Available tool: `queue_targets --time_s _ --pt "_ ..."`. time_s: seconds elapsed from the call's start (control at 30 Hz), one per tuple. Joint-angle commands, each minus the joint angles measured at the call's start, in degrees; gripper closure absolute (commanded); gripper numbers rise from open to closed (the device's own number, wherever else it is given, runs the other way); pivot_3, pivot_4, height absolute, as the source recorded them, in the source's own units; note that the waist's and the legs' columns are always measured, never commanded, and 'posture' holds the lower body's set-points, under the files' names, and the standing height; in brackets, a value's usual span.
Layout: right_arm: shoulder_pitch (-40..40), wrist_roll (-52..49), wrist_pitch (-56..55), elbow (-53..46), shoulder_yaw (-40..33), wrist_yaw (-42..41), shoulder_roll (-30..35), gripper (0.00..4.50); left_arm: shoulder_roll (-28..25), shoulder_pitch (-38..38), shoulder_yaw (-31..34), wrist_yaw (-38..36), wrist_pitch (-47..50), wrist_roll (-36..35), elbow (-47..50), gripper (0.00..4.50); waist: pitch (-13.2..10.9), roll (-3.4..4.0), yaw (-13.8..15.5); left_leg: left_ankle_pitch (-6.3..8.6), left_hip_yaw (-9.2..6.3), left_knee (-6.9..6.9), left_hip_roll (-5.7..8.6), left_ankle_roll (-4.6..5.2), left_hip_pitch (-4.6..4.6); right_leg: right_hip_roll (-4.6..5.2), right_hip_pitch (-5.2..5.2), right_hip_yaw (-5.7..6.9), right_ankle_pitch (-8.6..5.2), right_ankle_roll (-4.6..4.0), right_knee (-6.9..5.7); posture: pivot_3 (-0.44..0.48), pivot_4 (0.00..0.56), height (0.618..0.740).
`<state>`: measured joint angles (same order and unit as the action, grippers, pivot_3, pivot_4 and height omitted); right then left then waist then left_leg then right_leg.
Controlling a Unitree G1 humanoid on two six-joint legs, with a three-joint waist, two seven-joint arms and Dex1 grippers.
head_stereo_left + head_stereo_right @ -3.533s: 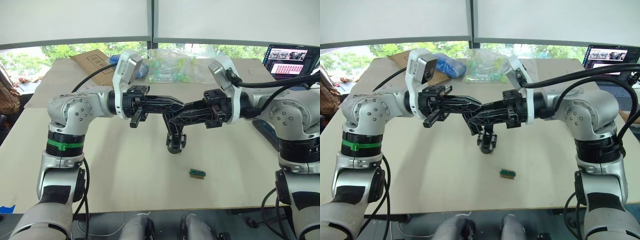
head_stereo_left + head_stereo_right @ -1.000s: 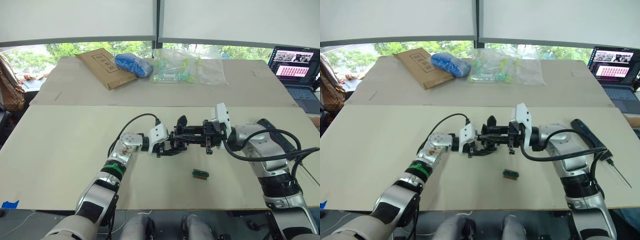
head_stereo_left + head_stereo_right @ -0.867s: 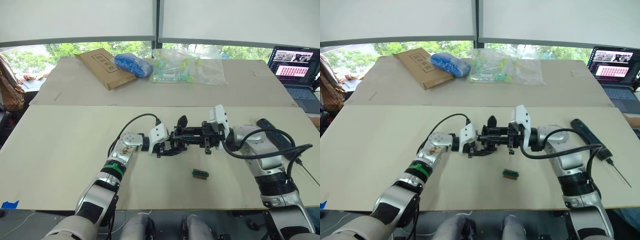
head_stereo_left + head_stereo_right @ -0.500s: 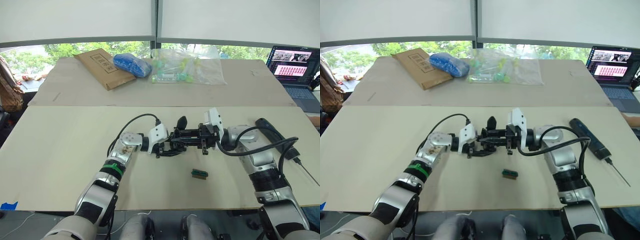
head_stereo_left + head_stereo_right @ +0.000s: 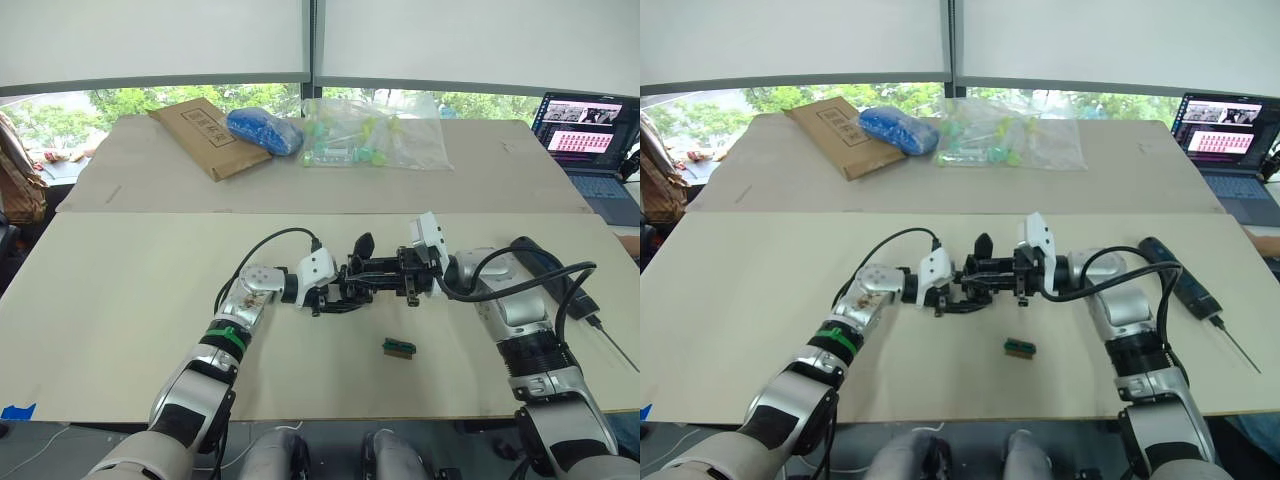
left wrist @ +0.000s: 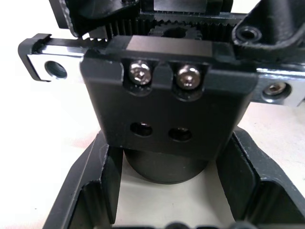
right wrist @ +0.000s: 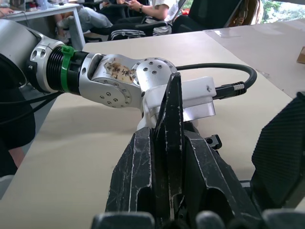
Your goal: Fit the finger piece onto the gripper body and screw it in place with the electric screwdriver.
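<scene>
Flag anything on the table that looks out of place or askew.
Nothing stands out. The gripper body sits between both grippers; the right gripper pinches the finger piece. The electric screwdriver lies flat near the table's right edge.

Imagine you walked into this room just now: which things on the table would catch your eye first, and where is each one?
At mid-table, the left gripper and the right gripper meet nose to nose over the small black gripper body; the right gripper pinches the thin black finger piece. Just in front of them lies a small green block, and the electric screwdriver rests by the table's right edge.
</scene>
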<state>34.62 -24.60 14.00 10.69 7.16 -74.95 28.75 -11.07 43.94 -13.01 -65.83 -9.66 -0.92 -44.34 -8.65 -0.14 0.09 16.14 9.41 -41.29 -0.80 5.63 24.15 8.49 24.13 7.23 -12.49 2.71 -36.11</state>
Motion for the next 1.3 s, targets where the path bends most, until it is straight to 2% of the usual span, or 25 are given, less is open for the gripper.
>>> queue_targets --time_s 0.03,0.3,0.53,0.67,0.87,1.07,1.3 --pt "-2.7 1.2 2.4 0.4 0.9 -0.4 1.7 4.14 0.0 -0.4 -0.5 -0.8 -0.3 -0.3 1.9 2.22 0.0 0.0 0.0 0.0 -0.01 0.0 0.0 0.0 0.0 0.0 0.0 0.0 0.0 0.0 0.0 0.0 0.15 0.732" --pt "-2.5 1.0 2.8 -0.1 0.7 0.2 1.6 4.14 0.0 0.0 -0.6 -0.7 -0.5 -0.2 1.4 2.22 0.0 0.0 0.0 0.0 0.0 0.0 0.0 0.0 0.0 0.0 0.0 0.0 0.0 0.0 0.0 0.0 0.15 0.732" --pt "-7.1 1.5 -0.4 -0.1 -0.8 6.4 -2.7 4.14 0.3 -0.3 -0.7 -0.2 -0.6 -0.2 1.5 2.22 0.1 0.01 -0.1 0.0 0.0 0.01 0.0 0.0 -0.03 0.0 -0.01 0.0 0.0 0.0 -0.01 0.0 0.15 0.732" --pt "-9.2 2.9 -3.8 1.9 -0.3 3.5 -1.4 4.14 -0.1 -0.3 -0.5 -0.2 -0.6 -0.1 1.4 2.22 0.1 0.01 -0.1 0.0 0.02 0.02 0.0 -0.01 -0.2 0.0 -0.17 -0.03 0.0 0.0 0.0 0.0 0.15 0.732" --pt "-5.7 4.5 -1.0 6.9 4.6 -3.3 1.4 4.14 -0.8 0.4 0.0 0.1 -0.8 0.2 0.7 2.22 0.1 0.02 -0.1 0.01 0.01 0.06 -0.01 -0.01 -0.29 0.01 -0.21 -0.07 0.0 -0.01 0.0 0.0 0.15 0.732" --pt "-1.9 8.0 -0.1 11.5 9.4 -5.4 2.8 4.14 -1.0 0.4 0.0 0.2 -1.1 0.3 0.6 2.22 0.3 -0.01 -0.2 0.01 0.0 0.07 -0.02 -0.01 -0.33 0.03 -0.23 -0.07 0.0 -0.02 0.0 0.0 0.15 0.732" --pt "-5.3 7.3 -0.7 8.9 6.5 1.5 2.0 4.14 -0.7 0.5 0.0 0.5 -0.8 0.2 0.8 2.22 0.4 -0.04 -0.3 0.03 -0.09 0.31 -0.05 -0.03 -0.92 0.19 -0.75 -0.06 -0.02 -0.04 0.11 0.0 0.15 0.732"
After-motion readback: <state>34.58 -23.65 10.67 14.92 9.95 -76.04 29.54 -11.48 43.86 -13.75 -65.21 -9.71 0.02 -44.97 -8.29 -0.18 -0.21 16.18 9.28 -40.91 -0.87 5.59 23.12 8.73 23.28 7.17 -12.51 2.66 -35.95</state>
